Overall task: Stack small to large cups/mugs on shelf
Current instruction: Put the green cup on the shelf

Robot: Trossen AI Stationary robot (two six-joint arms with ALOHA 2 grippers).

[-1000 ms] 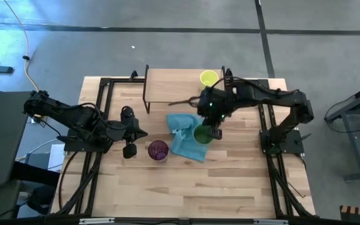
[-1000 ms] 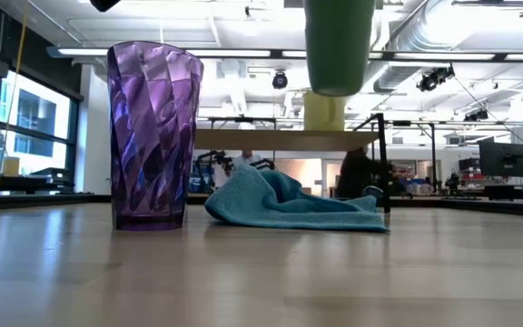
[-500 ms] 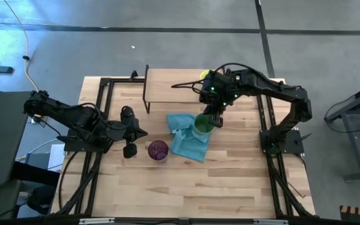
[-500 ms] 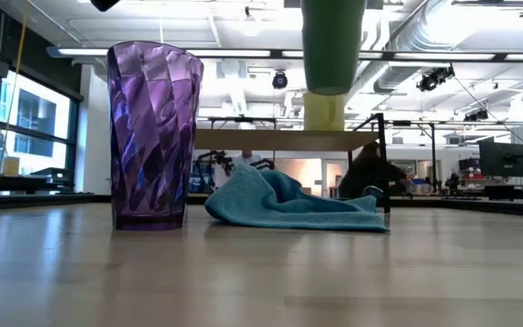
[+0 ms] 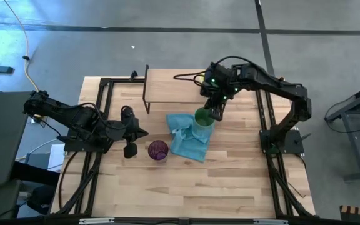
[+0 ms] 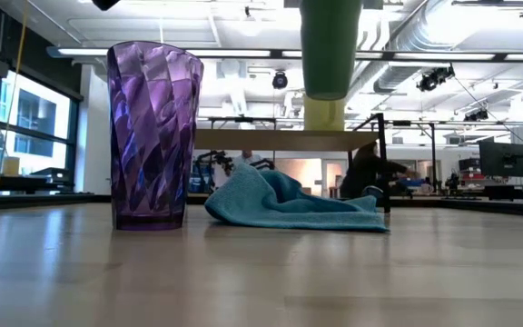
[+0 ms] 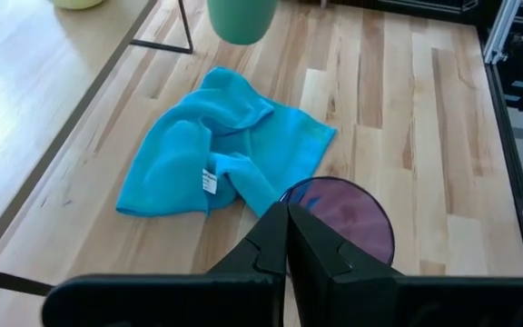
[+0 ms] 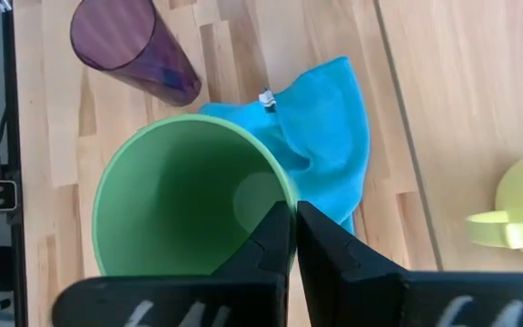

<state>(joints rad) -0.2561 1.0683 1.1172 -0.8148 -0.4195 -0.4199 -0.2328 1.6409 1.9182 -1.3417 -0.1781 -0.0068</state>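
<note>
The green cup (image 5: 203,117) hangs upright in the air above the blue cloth, with my right gripper (image 5: 216,110) shut on it; the low view shows the cup's underside (image 6: 331,86) well clear of the table. On the shelf (image 5: 170,87) stands the yellow-green mug (image 8: 520,213), seen in the low view behind the cup (image 6: 325,113). The purple tumbler (image 5: 158,150) stands upright on the table. My left gripper (image 5: 142,132) hovers shut just left of the tumbler, touching nothing. My right gripper pinches the green cup's rim (image 8: 280,186), on the side toward the shelf, with one finger (image 8: 271,232) inside the cup and the other outside. The fingers slant down from above. The cup hangs upright, mouth up, lifted clear of the cloth and table.
A crumpled light blue cloth (image 5: 186,136) lies on the table between the tumbler and the shelf's near edge. Black frame rails run along both table sides (image 5: 102,112). A person (image 6: 369,171) shows in the room beyond the table.
My right gripper has carried the green cup toward the table's far edge and the shelf, from over the cloth's right part to near the shelf's front edge. The cup stays upright and clear of the table.
</note>
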